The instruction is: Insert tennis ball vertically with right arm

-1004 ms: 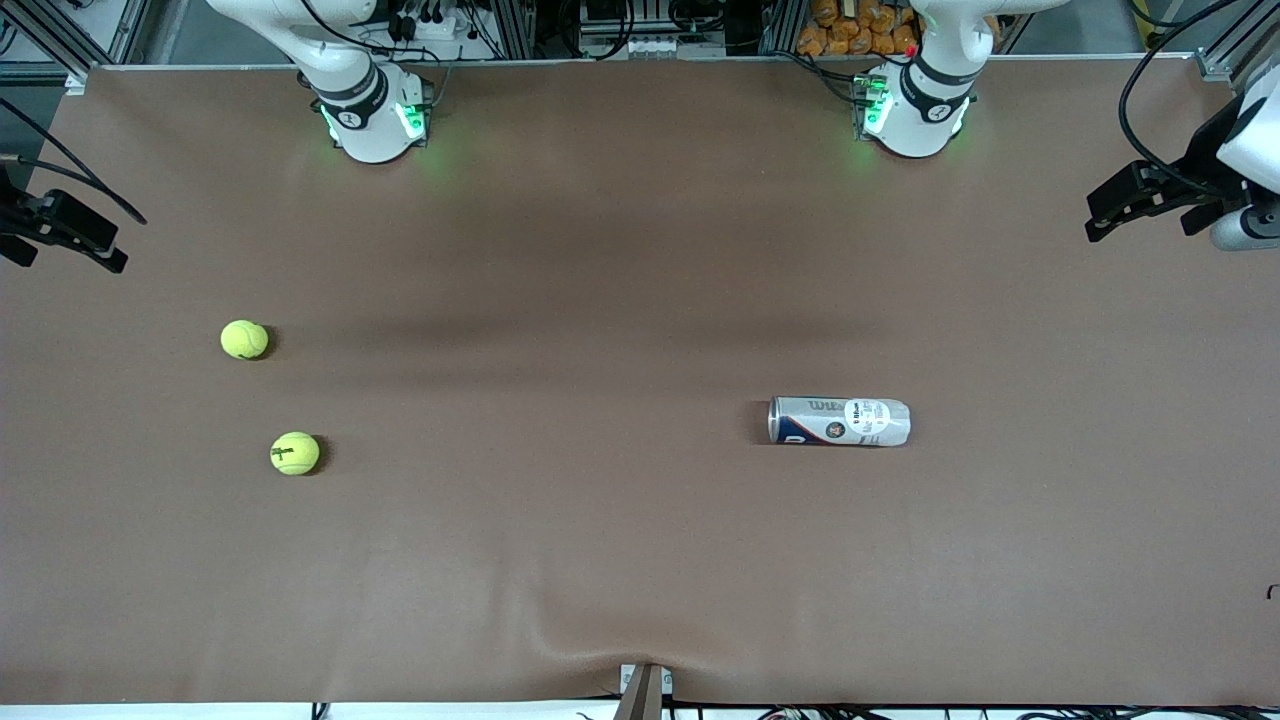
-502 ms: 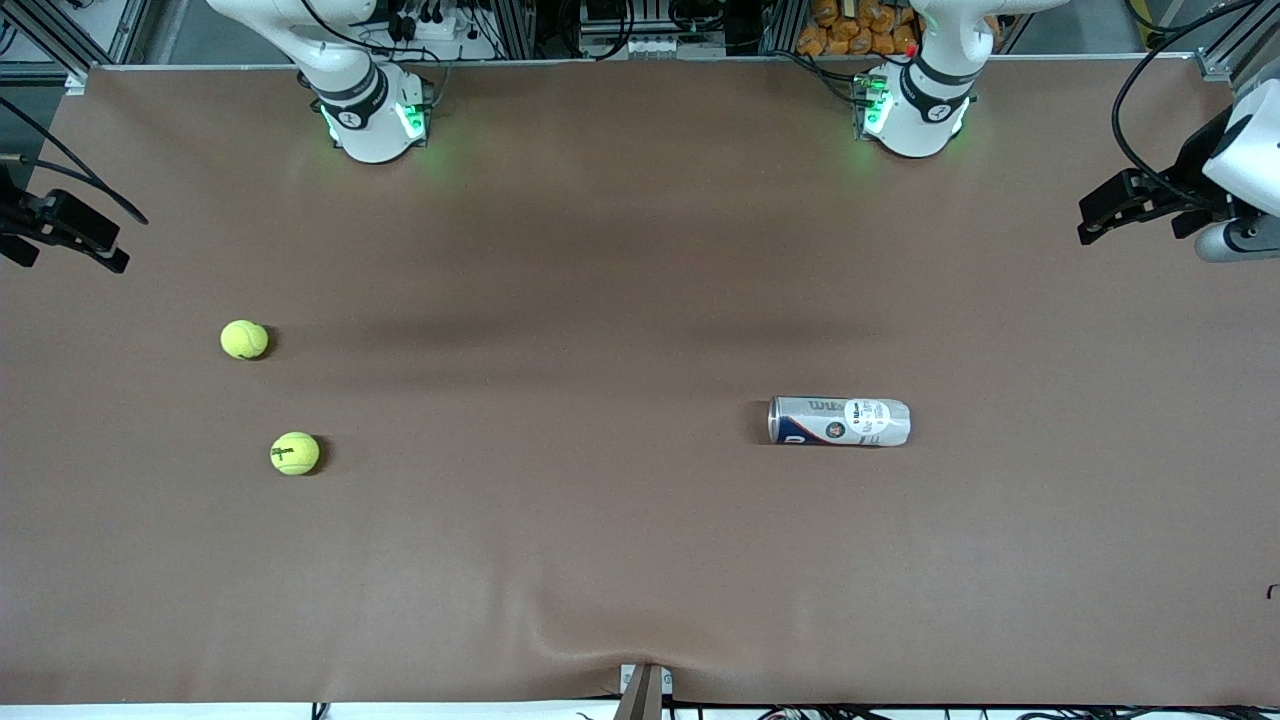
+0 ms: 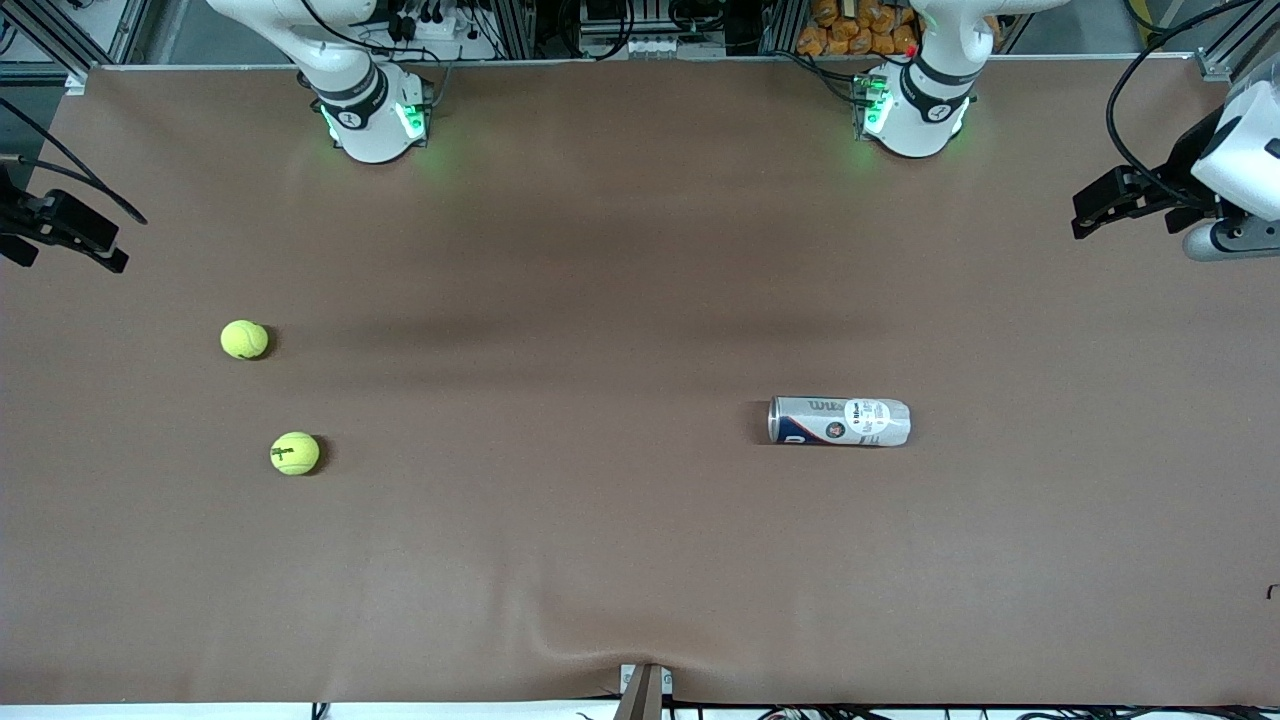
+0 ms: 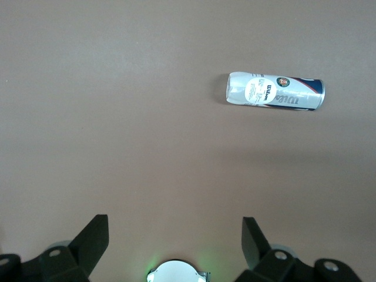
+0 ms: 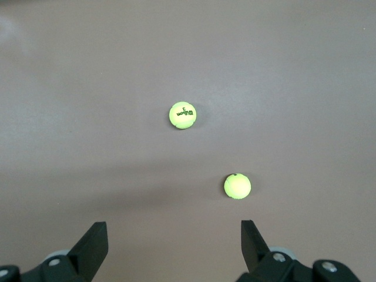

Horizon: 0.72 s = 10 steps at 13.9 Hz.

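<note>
- The brown table fills nearly the whole front view, with a slight ripple in its covering at the edge nearest the front camera.
- The two arm bases stand along the farthest edge, green lights glowing; their upper parts run out of the front view, so the arms cannot be followed all the way.
- Left gripper hangs up in the air over the left arm's end of the table, partly cut off by the picture's edge. Its jaws stand wide apart with nothing between them; the left wrist view shows the two dark fingertips and the can on the table.
- Right gripper hovers at the right arm's end, mostly out of the front view, jaws likewise spread wide and empty.
- The can lies on its side toward the left arm's end, label up. Whether its mouth is open is hard to make out.
- One tennis ball, bearing a dark mark, sits toward the right arm's end.
- A second tennis ball rests near it, farther from the front camera; the two are apart, and both well apart from the can.
</note>
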{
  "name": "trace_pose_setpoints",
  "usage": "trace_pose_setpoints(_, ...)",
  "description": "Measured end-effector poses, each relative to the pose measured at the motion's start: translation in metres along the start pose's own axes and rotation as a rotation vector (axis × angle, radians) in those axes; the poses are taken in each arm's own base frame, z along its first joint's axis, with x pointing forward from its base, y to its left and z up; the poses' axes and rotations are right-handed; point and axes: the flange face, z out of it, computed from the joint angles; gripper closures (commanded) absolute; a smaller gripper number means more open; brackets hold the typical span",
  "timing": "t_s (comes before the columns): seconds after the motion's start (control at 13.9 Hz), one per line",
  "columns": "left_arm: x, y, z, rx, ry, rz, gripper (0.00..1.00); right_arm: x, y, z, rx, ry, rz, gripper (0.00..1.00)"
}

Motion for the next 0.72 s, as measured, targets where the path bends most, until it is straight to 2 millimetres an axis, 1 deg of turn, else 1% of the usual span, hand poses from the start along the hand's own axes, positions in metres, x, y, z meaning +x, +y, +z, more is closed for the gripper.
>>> trace_pose_setpoints(0.43, 0.0006, 0.0014, 0.0020, 0.001, -0.006, 0.003, 0.00, 0.0001, 0.0000, 0.0002, 0.000, 0.000, 0.000, 0.00)
trace_pose_setpoints(0.72, 0.0035, 0.0051, 0.0072, 0.002, -0.017, 0.011, 0.00, 0.0001, 0.0000, 0.0002, 0.000, 0.000, 0.000, 0.00)
